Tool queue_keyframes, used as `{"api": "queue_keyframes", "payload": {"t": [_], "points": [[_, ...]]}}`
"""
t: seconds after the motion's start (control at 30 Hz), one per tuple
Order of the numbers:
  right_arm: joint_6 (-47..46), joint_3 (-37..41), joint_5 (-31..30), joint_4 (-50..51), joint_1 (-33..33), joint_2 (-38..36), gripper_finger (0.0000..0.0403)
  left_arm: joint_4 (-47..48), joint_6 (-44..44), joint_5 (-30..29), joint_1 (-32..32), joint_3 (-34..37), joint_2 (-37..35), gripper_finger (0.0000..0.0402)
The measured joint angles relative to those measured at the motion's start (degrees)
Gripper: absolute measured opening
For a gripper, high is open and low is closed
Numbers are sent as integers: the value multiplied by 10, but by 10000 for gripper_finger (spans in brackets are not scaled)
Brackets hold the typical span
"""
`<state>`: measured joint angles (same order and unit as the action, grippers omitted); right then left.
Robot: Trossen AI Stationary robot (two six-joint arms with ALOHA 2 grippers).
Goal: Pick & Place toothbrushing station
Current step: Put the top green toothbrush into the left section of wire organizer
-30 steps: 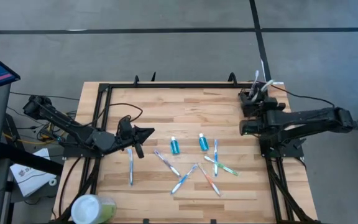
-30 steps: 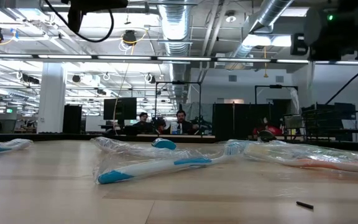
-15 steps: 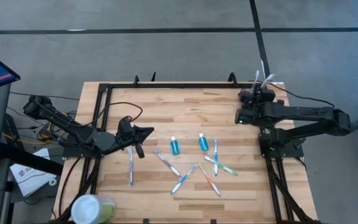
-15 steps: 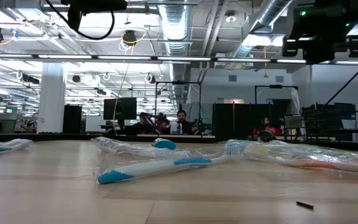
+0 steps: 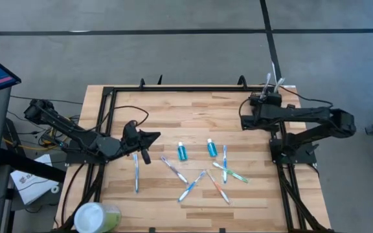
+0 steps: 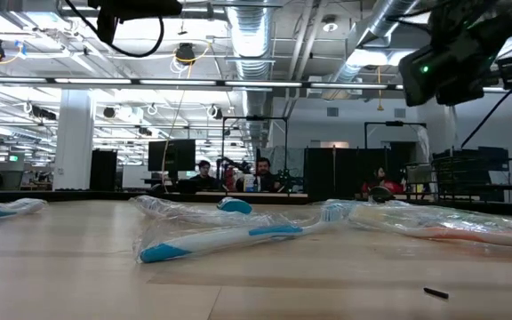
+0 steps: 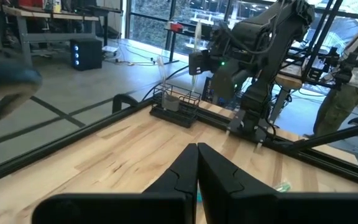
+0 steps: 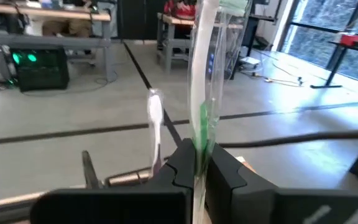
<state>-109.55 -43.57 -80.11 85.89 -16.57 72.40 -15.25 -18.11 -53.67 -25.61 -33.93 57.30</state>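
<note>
The toothbrushing station [image 7: 178,103], a small black holder, stands at the table's far right corner [image 5: 271,97] with a white toothbrush [image 8: 156,121] upright in it. My right gripper [image 8: 197,163] is level beside and above it. It is shut on a wrapped white-and-green toothbrush [image 8: 204,68], which also shows in the left wrist view [image 7: 197,34]. My left gripper [image 7: 197,167] waits shut and level over the table's left part [image 5: 153,136], with nothing between its fingers. My right gripper pinches the wrapped toothbrush's handle [image 8: 201,140] between its two fingers, through the clear wrapper. The fingers lie level, across the brush. The brush stands upright above them, and its lower end is hidden by the fingers.
Several wrapped toothbrushes [image 5: 203,173] and two small blue bottles [image 5: 182,151] lie on the table's middle. One more toothbrush [image 5: 135,172] lies below the left gripper. A pale-green cup with a white lid [image 5: 96,217] stands at the near left corner. Black rails [image 5: 173,88] edge the table.
My right hand has swung toward the table's left beside the far right corner and has rolled and tipped. Its arm has folded in from the right.
</note>
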Motion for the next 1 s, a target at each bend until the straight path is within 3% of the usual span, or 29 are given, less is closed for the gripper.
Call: {"api": "queue_keyframes", "payload": {"t": [0.17, 0.3, 0.43, 0.7, 1.0], "points": [[-32, 0, 7, 0, 16, 22, 7, 0, -3, 0, 0, 0, 0, 2], [-51, -15, -52, -1, 15, 39, 6, -1, -7, -1, 0, 0, 0, 2], [-8, -32, -83, -25, 0, 51, 6, -2, -18, -1, 0, 0, 0, 2], [178, -107, -80, -150, -23, 116, 6, -3, -35, -1, 0, 0, 0, 2], [176, -146, -84, -181, -115, 200, 6, -3, -63, 1, -1, 0, 1, 2]]}}
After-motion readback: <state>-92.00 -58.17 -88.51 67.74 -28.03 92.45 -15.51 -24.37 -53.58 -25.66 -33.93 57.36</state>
